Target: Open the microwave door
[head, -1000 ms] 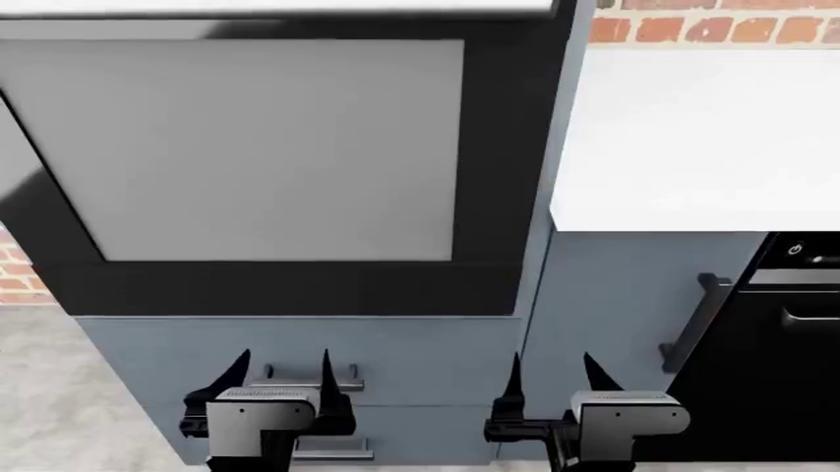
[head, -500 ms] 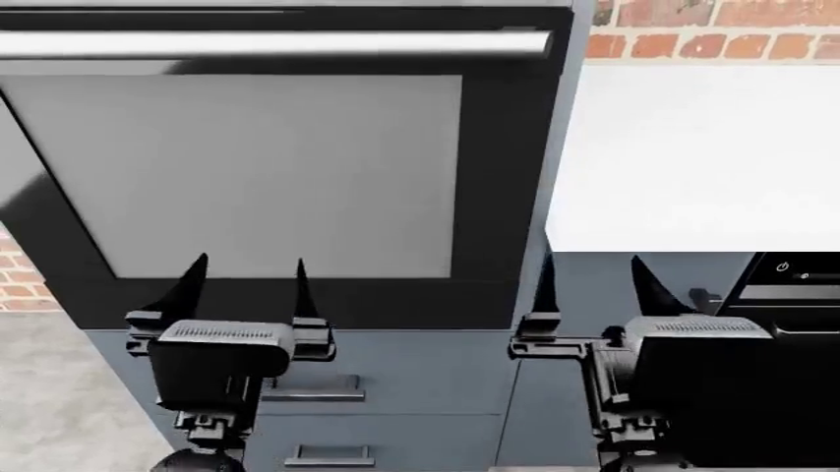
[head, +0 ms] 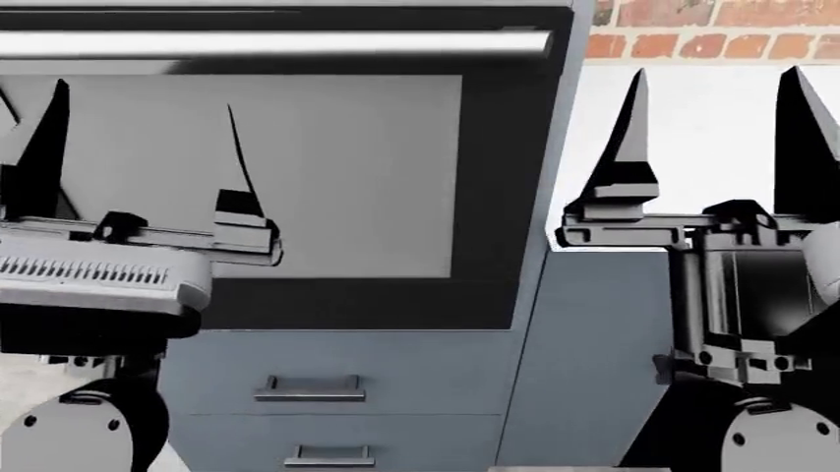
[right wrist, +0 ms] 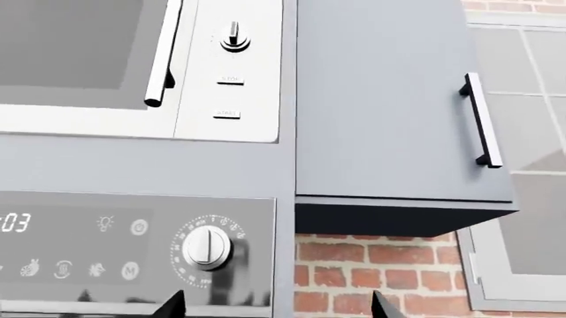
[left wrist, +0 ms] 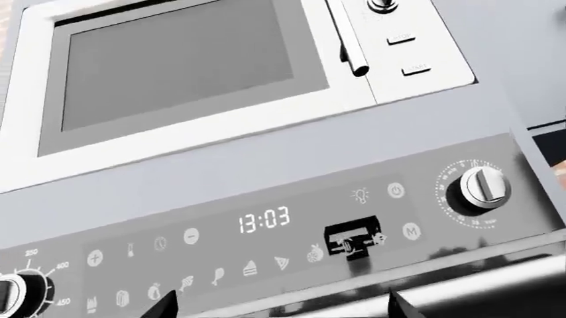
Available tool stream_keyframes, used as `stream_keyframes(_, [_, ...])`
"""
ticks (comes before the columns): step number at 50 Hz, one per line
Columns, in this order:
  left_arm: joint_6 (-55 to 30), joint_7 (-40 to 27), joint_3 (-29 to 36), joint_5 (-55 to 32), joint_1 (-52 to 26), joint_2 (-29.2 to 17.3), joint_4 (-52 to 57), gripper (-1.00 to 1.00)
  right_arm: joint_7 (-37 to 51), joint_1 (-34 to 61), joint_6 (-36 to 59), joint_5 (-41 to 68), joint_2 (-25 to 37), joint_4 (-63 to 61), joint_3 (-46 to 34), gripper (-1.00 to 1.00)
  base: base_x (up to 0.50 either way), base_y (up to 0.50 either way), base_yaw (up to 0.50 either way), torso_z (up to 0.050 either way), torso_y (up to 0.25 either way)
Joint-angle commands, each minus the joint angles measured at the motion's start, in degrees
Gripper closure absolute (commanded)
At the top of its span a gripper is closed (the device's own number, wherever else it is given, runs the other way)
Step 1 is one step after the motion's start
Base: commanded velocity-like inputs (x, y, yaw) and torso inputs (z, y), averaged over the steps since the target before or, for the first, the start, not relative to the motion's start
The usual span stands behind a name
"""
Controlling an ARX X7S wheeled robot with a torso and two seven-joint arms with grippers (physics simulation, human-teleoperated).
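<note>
We see the left gripper (head: 138,162) raised before the oven door (head: 282,167), jaws spread wide, nothing between them. The left wrist view shows the microwave (left wrist: 221,79) built in above the oven control panel (left wrist: 265,238), whose clock reads 13:03; the microwave door (left wrist: 177,73) lies flush and shut, its bar handle (left wrist: 346,40) at the edge beside the button strip. Two drawer pulls (head: 310,390) sit below the oven. Right gripper (head: 715,147) up in front of the white counter (head: 709,147), jaws wide, empty. Its wrist view shows a grey cabinet (right wrist: 389,106) just beside the microwave, brick wall (right wrist: 372,275) beneath it
</note>
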Motion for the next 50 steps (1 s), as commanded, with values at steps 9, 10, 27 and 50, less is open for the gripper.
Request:
stream_keyframes(9, [-3.06, 0.43, -2.2, -1.51, -3.1, -2.31, 5.62, -1.0, 1.47, 5.8, 5.3, 0.61, 1.1, -5.04, -1.58, -1.0, 0.0, 0.0, 0.0, 0.05, 0.0])
stream_keyframes(10, [-3.03, 0.43, -2.18, -1.54, -3.0, -2.35, 5.57, -1.0, 1.51, 5.69, 5.17, 0.61, 1.14, -4.97, -1.65, -1.0, 0.0, 0.0, 0.0, 0.05, 0.0])
stream_keyframes(27, [-2.24, -0.65, -2.23, -1.67, -2.7, -2.3, 4.5, -1.0, 1.88, 4.37, 3.85, 1.8, 1.68, -3.85, -1.76, -1.0, 0.0, -0.22, 0.0, 0.021, 0.0])
stream_keyframes(50, [-2.28, -1.42, -2.51, -2.6, -2.78, -2.68, 4.88, -1.0, 2.72, 5.07, 4.93, 1.7, 2.83, -4.24, -3.94, -1.0, 0.14, -0.21, 0.0, 0.0, 0.0])
